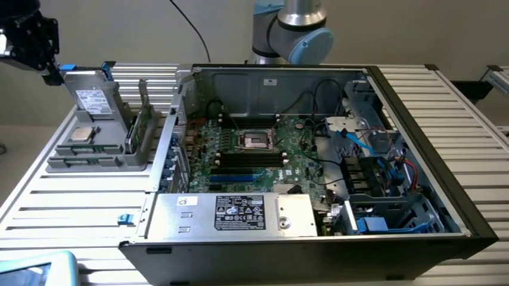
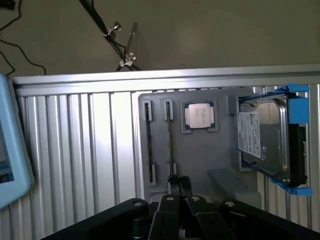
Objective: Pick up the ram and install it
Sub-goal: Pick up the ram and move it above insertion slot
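The ram (image 1: 82,159) lies as a thin green stick in a slot of the grey holder (image 1: 111,156) on the exterior view's left. From the wrist view it is an edge-on dark line (image 2: 149,145) in the holder (image 2: 200,155), and a second similar stick (image 2: 170,145) sits in the neighbouring slot. My black gripper (image 1: 32,44) hangs high above the holder's far end, apart from everything. Its fingertips (image 2: 173,183) stand together with nothing between them. The motherboard's black memory slots (image 1: 250,158) sit below the processor socket in the open computer case (image 1: 421,119).
The holder also carries a silver processor chip (image 2: 199,115), a hard drive in a blue frame (image 2: 265,137) and an upright green expansion card (image 1: 142,128). A pale blue object (image 1: 32,268) lies at the table's near corner. Cables and drive bays crowd the case's right side.
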### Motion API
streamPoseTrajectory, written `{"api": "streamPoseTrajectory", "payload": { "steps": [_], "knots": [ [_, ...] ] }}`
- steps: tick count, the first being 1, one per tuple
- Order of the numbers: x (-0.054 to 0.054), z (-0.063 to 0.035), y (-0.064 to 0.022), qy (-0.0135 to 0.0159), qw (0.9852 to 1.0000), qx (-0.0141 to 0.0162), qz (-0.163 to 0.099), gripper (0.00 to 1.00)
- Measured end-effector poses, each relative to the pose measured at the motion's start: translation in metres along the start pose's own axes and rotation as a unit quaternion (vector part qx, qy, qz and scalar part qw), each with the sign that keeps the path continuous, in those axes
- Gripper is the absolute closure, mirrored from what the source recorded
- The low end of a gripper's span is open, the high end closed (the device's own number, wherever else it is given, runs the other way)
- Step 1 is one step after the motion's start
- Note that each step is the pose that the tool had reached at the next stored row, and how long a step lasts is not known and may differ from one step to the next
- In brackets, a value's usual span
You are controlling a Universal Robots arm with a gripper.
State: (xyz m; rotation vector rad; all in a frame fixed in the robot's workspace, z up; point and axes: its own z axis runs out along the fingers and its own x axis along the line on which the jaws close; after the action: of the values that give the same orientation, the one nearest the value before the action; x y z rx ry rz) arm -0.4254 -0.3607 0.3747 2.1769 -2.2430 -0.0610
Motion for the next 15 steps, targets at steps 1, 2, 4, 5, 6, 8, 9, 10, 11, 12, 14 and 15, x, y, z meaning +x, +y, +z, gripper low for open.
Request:
{"api": "streamPoseTrajectory", "payload": {
  "steps": [1,2,4,5,6,8,9,10,11,12,14,15],
  "knots": [
    [0.0000,0.0000,0.0000,0.0003,1.0000,-0.0001,-0.009,0.89],
    [0.0000,0.0000,0.0000,0.0007,0.9998,-0.0003,-0.018,0.89],
    [0.0000,0.0000,0.0000,0.0011,0.9996,-0.0006,-0.028,0.89],
    [0.0000,0.0000,0.0000,0.0011,0.9996,-0.0005,-0.028,0.89],
    [0.0000,0.0000,0.0000,0.0011,0.9996,-0.0005,-0.028,0.89],
    [0.0000,0.0000,0.0000,0.0011,0.9996,-0.0005,-0.028,0.89],
    [0.0000,0.0000,0.0000,0.0011,0.9996,-0.0005,-0.028,0.89],
    [0.0000,0.0000,0.0000,0.0011,0.9996,-0.0005,-0.028,0.89],
    [0.0000,0.0000,0.0000,0.0011,0.9996,-0.0005,-0.028,0.89],
    [0.0000,0.0000,0.0000,0.0011,0.9996,-0.0005,-0.028,0.88],
    [0.0000,0.0000,0.0000,0.0011,0.9996,-0.0005,-0.028,0.75],
    [0.0000,0.0000,0.0000,0.0011,0.9996,-0.0005,-0.028,0.75]
  ]
}}
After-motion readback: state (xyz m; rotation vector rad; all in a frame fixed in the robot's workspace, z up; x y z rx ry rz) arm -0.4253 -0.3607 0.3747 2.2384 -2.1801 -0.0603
